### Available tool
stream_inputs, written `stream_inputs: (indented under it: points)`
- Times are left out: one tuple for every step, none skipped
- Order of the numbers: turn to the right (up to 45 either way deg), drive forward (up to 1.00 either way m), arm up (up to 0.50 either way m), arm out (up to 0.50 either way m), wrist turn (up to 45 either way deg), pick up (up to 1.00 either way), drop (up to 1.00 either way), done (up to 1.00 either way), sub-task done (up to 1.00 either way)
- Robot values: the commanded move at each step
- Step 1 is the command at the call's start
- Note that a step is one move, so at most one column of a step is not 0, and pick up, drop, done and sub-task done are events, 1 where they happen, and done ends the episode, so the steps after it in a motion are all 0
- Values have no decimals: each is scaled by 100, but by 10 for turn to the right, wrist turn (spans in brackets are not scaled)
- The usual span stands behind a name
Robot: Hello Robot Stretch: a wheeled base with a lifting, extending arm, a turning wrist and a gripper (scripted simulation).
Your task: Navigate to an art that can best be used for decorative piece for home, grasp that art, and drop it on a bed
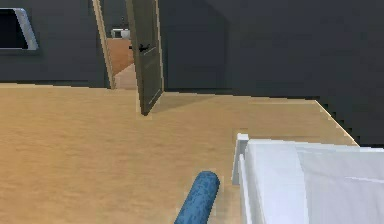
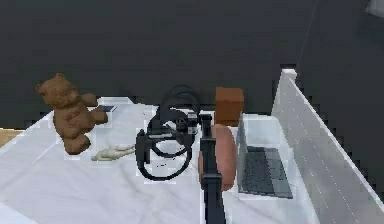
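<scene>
A bed (image 2: 60, 178) with a white sheet spreads across the arm side view. The arm rises over it from the bottom edge, and the gripper (image 2: 158, 148) sits at its far end above the sheet. A black piece of looped rings (image 2: 178, 108) lies at or behind the gripper, and I cannot tell whether the gripper holds anything. A brown teddy bear (image 2: 70, 112) sits on the bed at the left. In the forward view the bed's white corner (image 1: 300, 180) shows at the lower right.
On the bed lie a reddish-brown oval thing (image 2: 226, 160), a brown box (image 2: 229, 105), a laptop (image 2: 262, 170) and a small beige thing (image 2: 113, 152). A white bed end (image 2: 315, 140) runs along the right. Ahead are wooden floor, an open dark door (image 1: 148, 55) and a blue cylinder (image 1: 198, 198).
</scene>
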Motion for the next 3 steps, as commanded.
stream_inputs:
  points:
    - [0, 0, 10, 0, 0, 0, 0, 0, 0]
    - [0, 0, 0, -8, 0, 0, 0, 0, 0]
    - [0, 0, 0, 0, 0, 0, 0, 100, 0]
